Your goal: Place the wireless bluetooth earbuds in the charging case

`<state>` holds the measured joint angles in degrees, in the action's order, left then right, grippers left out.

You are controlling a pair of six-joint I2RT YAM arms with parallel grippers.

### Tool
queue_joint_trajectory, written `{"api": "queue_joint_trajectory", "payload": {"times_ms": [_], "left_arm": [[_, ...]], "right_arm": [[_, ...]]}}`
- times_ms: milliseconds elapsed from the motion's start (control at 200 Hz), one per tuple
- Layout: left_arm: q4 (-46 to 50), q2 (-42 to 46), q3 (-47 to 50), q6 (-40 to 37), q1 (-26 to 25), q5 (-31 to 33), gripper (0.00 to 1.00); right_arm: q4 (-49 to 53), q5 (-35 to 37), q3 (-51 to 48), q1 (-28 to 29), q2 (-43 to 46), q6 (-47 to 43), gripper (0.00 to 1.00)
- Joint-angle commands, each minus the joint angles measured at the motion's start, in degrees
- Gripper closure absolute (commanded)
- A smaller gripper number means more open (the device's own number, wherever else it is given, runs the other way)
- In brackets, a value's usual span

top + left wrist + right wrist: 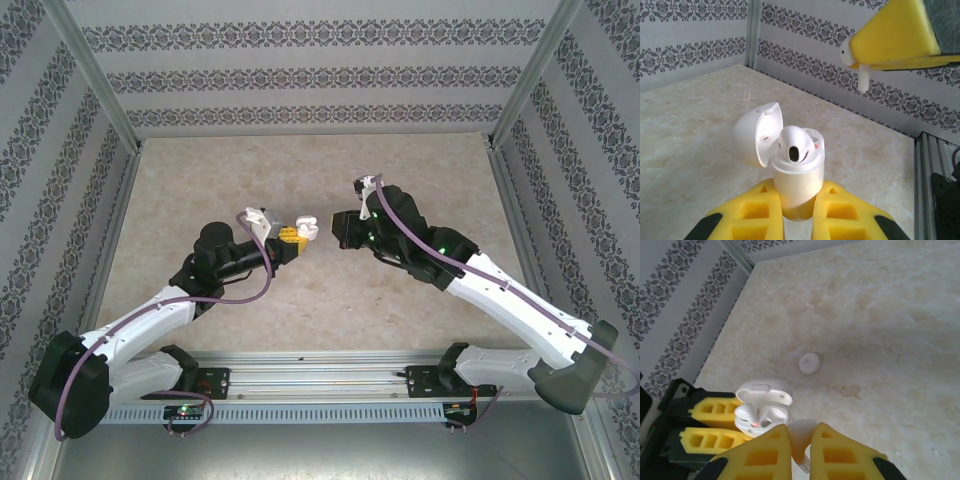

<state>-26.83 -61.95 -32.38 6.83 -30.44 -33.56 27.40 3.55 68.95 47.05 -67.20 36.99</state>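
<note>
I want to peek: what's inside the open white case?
One earbud sits in the charging case, beside a small red glow. Deeper down is covered by that earbud.

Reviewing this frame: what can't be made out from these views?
Right wrist: the held earbud is mostly hidden between the fingers of the right gripper.
Left wrist: the seated earbud blocks the rest of the inside of the charging case.
Right wrist: the white piece on the table is too small to identify.

Above the worktop (pixel 300 180), the left end effector (pixel 799 202) is clamped on the case (pixel 796 172), the right end effector (pixel 800 442) on an earbud (pixel 801 431)
</note>
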Motion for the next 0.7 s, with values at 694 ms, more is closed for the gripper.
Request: {"api": "queue_joint_trajectory", "payload": {"times_ms": [694], "left_arm": [[-4.51, -0.54, -2.07, -0.07, -0.94, -0.71, 1.00]], "right_arm": [[-5.28, -2.49, 4.57, 1.82, -6.88, -1.29, 0.89]]}}
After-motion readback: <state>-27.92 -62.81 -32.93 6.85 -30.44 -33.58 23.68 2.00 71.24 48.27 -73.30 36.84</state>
